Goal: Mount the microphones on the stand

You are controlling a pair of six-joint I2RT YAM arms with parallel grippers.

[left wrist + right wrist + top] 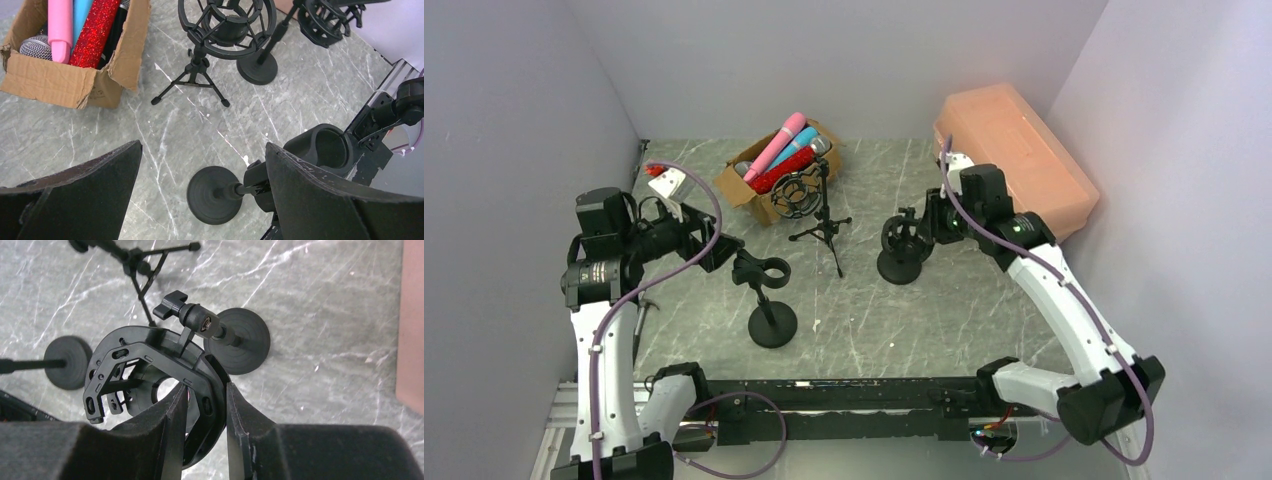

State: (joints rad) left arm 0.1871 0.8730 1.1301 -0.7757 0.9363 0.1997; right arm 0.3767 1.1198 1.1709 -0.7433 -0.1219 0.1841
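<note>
Our left gripper point(202, 147) hangs wide open near a round-base clip stand point(215, 195). Behind it, we see the cardboard box point(742, 192) holding the microphones point(776, 148), pink, blue and red glitter, lying slanted near-left to far-right. Our right gripper point(205, 390) narrowly pinches the ring of a shock mount point(135, 347). The peach bin point(1014, 150) is lidded, its contents hidden.

Tripod stand point(826, 215) before microphone box point(746, 192)
</note>
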